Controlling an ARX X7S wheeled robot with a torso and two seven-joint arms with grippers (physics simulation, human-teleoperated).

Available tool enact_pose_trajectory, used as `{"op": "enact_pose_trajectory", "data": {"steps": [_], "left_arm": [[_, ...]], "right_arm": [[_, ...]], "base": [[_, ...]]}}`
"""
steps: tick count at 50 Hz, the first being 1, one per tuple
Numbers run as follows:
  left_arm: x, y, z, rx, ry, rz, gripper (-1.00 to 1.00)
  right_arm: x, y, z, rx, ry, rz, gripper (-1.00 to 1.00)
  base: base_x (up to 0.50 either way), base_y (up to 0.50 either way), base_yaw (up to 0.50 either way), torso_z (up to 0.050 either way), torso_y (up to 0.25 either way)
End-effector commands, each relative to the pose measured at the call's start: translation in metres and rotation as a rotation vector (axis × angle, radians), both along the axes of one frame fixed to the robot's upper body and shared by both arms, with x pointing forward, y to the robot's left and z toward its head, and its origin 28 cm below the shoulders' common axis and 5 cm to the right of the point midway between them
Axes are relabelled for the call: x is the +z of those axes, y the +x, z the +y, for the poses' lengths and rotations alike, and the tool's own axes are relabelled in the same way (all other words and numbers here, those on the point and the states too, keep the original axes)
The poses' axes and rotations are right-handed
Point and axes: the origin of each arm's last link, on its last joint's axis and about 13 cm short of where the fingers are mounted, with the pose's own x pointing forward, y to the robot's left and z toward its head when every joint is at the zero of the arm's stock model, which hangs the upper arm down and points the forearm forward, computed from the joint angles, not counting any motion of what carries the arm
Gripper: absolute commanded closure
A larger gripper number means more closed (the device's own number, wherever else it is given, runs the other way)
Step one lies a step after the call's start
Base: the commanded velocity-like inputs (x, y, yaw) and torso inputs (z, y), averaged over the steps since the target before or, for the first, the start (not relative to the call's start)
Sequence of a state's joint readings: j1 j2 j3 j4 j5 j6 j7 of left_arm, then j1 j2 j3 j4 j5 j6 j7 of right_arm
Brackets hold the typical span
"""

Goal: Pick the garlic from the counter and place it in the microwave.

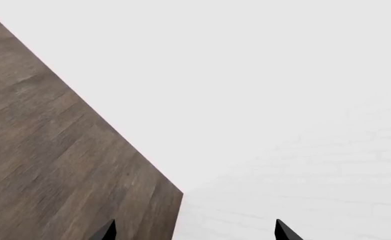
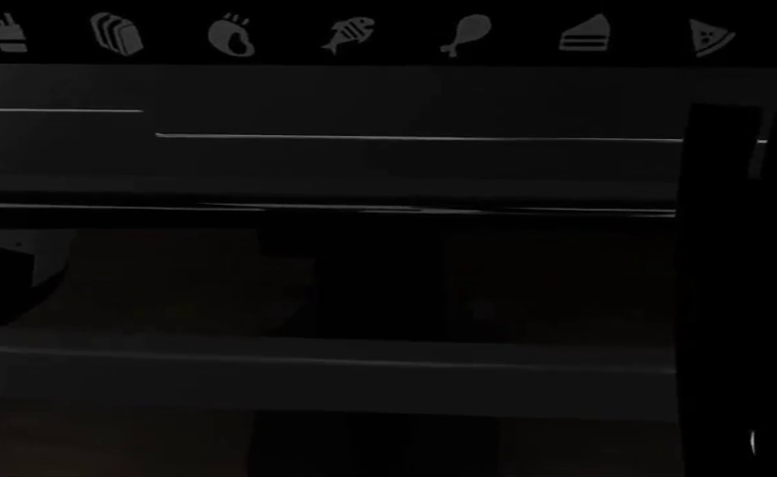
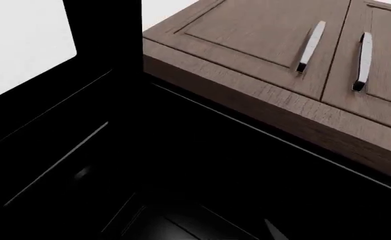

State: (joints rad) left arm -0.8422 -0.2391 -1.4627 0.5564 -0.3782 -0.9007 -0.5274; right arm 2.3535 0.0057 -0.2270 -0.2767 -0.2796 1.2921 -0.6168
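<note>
The right gripper (image 3: 249, 232) is reaching into the microwave (image 2: 362, 159); its grip is unclear, the garlic hidden.

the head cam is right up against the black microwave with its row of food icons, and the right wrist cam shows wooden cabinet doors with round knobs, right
Not quite. The head view is indeed close against the black microwave with its row of food icons, but in the right wrist view the wooden cabinet doors carry long silver bar handles, not round knobs.
</note>
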Motion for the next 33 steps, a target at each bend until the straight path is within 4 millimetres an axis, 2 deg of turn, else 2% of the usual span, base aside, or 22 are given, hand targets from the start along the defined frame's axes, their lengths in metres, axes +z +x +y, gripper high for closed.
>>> {"op": "enact_pose_trajectory", "data": {"steps": [1,33], "left_arm": [[0.0011,0.0004,-0.0017,0.017,0.017,-0.002,-1.0],[0.0025,0.0008,-0.0019,0.022,0.027,0.007,-1.0]], "right_arm": [[-0.0032,-0.0085,0.0024,0.05,0.001,-0.076,-1.0],[-0.0032,-0.0085,0.0024,0.05,0.001,-0.076,-1.0]], "base": [[0.0,0.0,0.0,0.0,0.0],[0.0,0.0,0.0,0.0,0.0]]}}
